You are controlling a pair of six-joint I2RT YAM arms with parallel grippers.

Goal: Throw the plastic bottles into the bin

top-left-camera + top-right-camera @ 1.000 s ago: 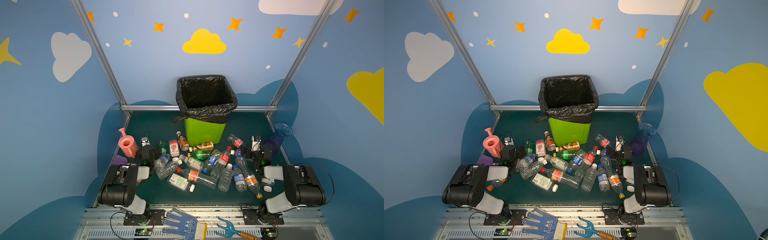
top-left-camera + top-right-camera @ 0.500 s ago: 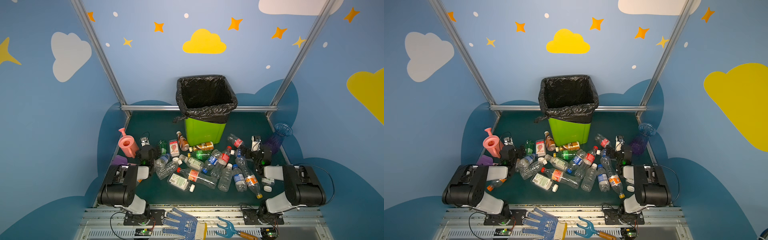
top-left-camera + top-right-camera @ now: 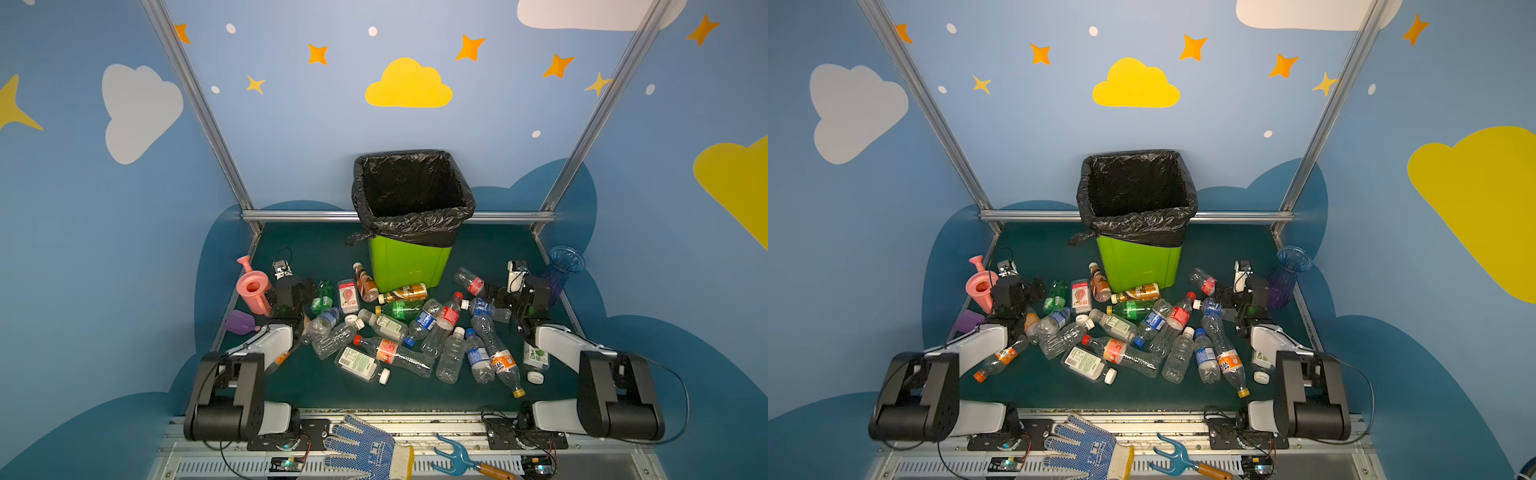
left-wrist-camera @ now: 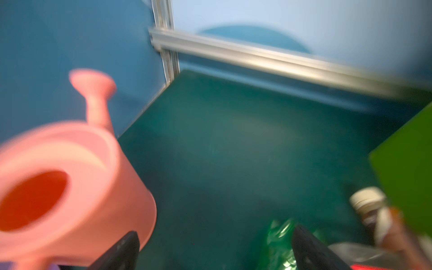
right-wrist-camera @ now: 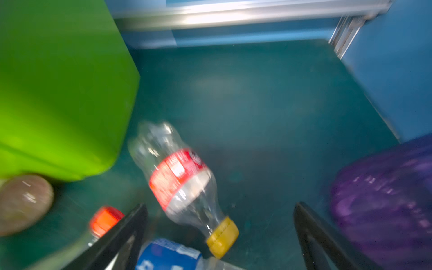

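Mat (image 3: 316, 249) — watering can (image 3: 253, 289) beside left hand (image 4: 215, 230), vase (image 3: 559, 274) beside right hand (image 5: 220, 205)

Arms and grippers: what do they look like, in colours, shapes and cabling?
The left arm and right arm match: white tapered links between chunky black joint housings, thin black cables looping alongside. The left gripper and right gripper are black, with slim pointed jaws. No markings legible.
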